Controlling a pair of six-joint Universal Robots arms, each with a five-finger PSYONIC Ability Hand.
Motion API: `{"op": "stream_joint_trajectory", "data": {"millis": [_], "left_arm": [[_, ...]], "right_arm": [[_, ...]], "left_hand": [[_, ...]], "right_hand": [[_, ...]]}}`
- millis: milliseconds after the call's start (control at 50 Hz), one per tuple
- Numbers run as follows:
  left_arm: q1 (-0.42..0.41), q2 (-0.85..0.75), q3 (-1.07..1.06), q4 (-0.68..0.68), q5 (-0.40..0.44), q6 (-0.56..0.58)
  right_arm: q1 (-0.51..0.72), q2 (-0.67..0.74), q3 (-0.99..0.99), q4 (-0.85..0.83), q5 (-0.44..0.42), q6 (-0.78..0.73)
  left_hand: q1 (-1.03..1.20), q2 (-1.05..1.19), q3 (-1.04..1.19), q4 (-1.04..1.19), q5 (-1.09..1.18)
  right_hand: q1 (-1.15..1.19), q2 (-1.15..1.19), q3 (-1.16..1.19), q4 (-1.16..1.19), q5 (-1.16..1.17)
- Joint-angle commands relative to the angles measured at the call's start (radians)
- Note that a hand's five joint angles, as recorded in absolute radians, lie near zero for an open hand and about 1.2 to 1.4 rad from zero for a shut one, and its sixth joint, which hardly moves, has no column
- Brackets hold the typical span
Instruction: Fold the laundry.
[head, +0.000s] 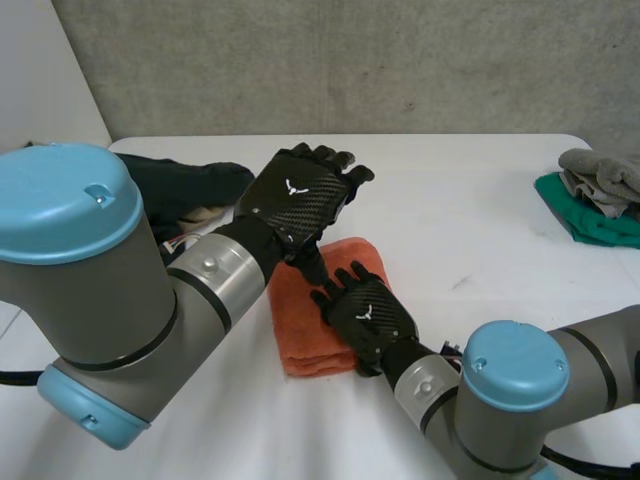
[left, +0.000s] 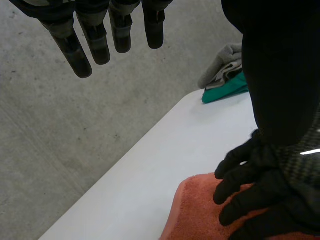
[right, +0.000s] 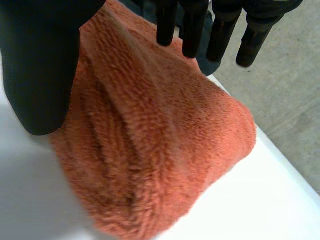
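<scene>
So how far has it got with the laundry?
Done, it seems: the orange towel lies folded mid-table. In hand: the right robot hand rests on it, fingers relaxed, while the left robot hand hovers open above. Left to do: a dark garment heap at the far left and a grey cloth bunched on a green cloth at the far right look unfolded.

Fluffy, deep-piled terry cloth in the orange towel (right: 165, 150). Smooth, matt white tabletop (head: 470, 230). Woven carbon-fibre look, faintly glossy, on the backs of the left hand (head: 300, 198) and right hand (head: 368, 315). Rough, pitted grey concrete wall (head: 350, 60).
</scene>
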Motion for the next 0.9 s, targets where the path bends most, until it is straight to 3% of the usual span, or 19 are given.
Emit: {"op": "stream_joint_trajectory", "data": {"millis": [20,360,440,500,900], "left_arm": [[-0.001,-0.003,-0.004,0.002,0.000,0.002],[0.002,-0.001,-0.011,0.005,-0.001,-0.003],[0.002,-0.001,-0.011,0.005,-0.001,-0.003],[0.002,-0.001,-0.011,0.003,0.000,-0.003],[0.005,-0.001,-0.011,0.003,0.000,-0.001]], "right_arm": [[-0.004,0.028,-0.045,-0.017,-0.005,-0.018],[-0.004,0.106,-0.134,-0.002,-0.051,-0.013],[-0.004,0.092,-0.123,0.004,-0.046,-0.016],[-0.004,0.086,-0.114,0.018,-0.045,-0.010],[-0.007,0.062,-0.097,0.055,-0.057,-0.007]], "left_hand": [[0.007,0.005,-0.001,0.004,-0.013],[0.007,0.005,-0.001,0.004,-0.013],[0.007,0.005,-0.001,0.004,-0.013],[0.007,0.005,-0.001,0.004,-0.013],[0.007,0.005,-0.001,0.004,-0.013]], "right_hand": [[0.175,0.172,0.169,0.172,0.167],[0.278,0.275,0.272,0.275,0.270],[0.175,0.172,0.169,0.172,0.167],[-0.057,-0.060,-0.063,-0.060,-0.065],[0.034,0.030,0.028,0.031,0.026]]}}
